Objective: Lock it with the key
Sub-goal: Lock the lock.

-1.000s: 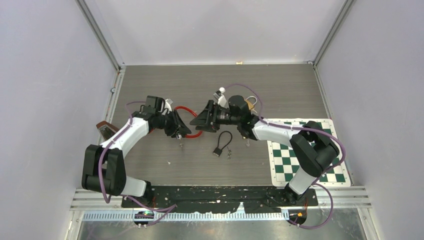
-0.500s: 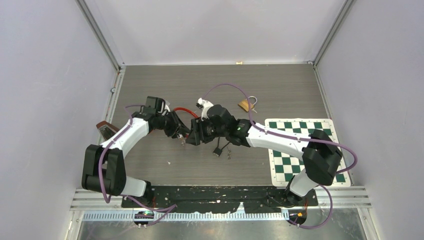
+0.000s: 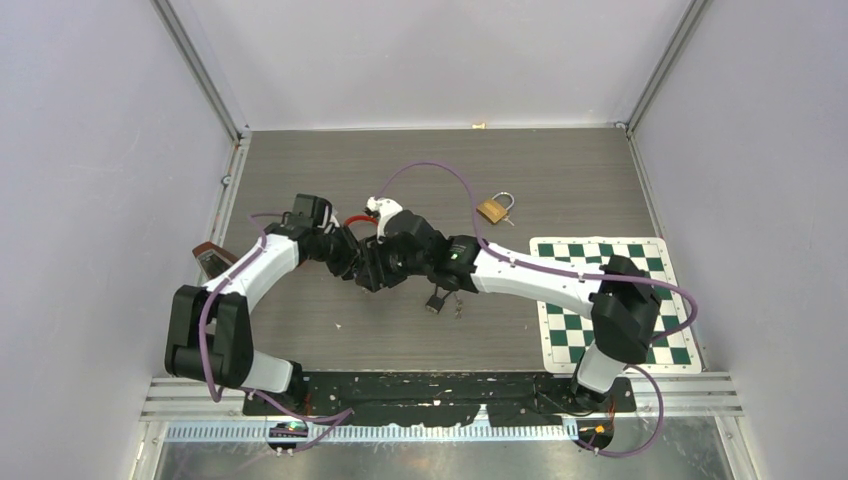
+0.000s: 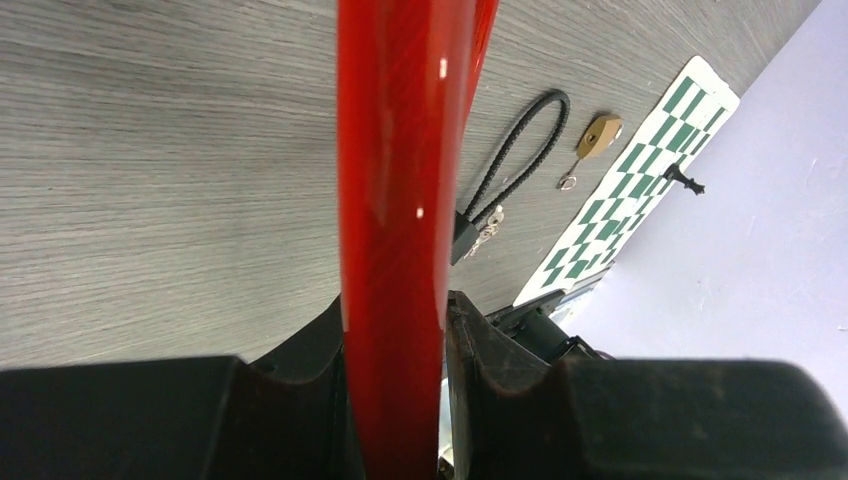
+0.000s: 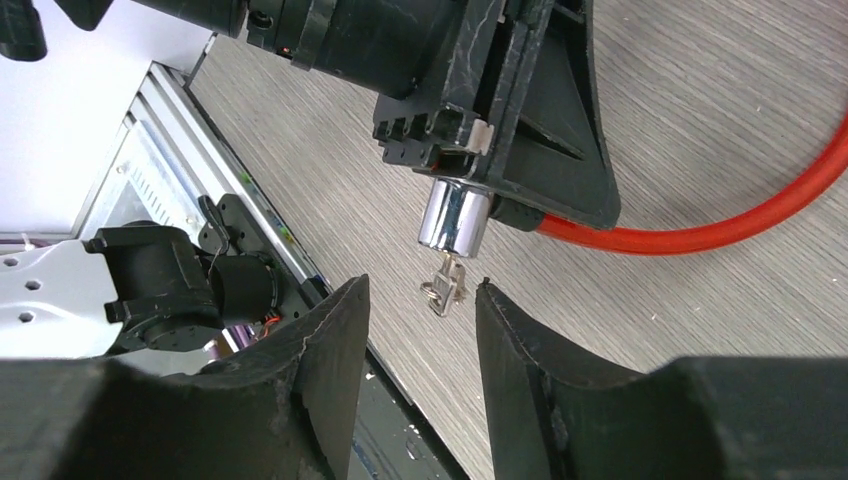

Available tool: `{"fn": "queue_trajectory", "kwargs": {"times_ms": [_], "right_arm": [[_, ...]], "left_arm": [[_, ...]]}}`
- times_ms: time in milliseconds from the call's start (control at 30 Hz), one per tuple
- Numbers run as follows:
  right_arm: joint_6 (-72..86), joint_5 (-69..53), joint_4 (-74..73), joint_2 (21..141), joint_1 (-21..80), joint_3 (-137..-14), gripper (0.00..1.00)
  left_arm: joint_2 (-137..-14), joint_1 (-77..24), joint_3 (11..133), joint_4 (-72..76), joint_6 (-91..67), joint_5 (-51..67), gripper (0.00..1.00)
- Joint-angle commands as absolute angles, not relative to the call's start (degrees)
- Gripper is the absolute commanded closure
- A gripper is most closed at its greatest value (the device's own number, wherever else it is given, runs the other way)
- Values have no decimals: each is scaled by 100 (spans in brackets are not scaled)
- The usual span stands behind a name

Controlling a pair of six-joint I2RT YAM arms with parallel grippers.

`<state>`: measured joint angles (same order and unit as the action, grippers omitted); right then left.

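**A:** Top external view, starting at the left. What has that arm got?

**B:** The left gripper (image 4: 395, 345) is clamped on the red cable (image 4: 392, 180), a glossy, smooth-coated loop. It seems to hold the lock up off the grey wood-grain table (image 3: 300, 180), near the middle.

**A:** And the lock end?

**B:** From the right wrist you see a short chrome barrel (image 5: 455, 215), round and mirror-bright, sticking out below that gripper. The key (image 5: 443, 283) is small, flat, dull metal. It sits in the barrel's end with its long axis in line with the barrel.

**A:** Which way does it lie from the right fingers?

**B:** Straight ahead. The right gripper (image 5: 420, 335) is spread apart, with its black fingers (image 5: 325, 345) on either side of the key's line. The key head is just short of the gap and touches neither finger. The right arm is the nearer free one. I judge it must ease forward, close on the flat head, then twist about the barrel's axis.

**A:** Further right?

**B:** A small black lock (image 3: 437, 300) with a thin cord loop lies on the table. A brass padlock (image 3: 493, 209) sits beyond it, and a green-and-white checkered mat (image 3: 580, 310) is farthest right.
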<state>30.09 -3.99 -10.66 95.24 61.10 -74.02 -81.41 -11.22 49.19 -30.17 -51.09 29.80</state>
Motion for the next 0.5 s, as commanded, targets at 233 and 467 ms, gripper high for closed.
{"fn": "queue_trajectory", "kwargs": {"times_ms": [233,467], "right_arm": [[3078,262,-1579,10030,6253,-7969,57],[2889,124,-1639,10160,6342,-8098,73]], "left_arm": [[-8211,-1091,5216,-3214,-5229,2909,100],[-8258,-1091,5223,-3264,-5231,2851,100]]}}
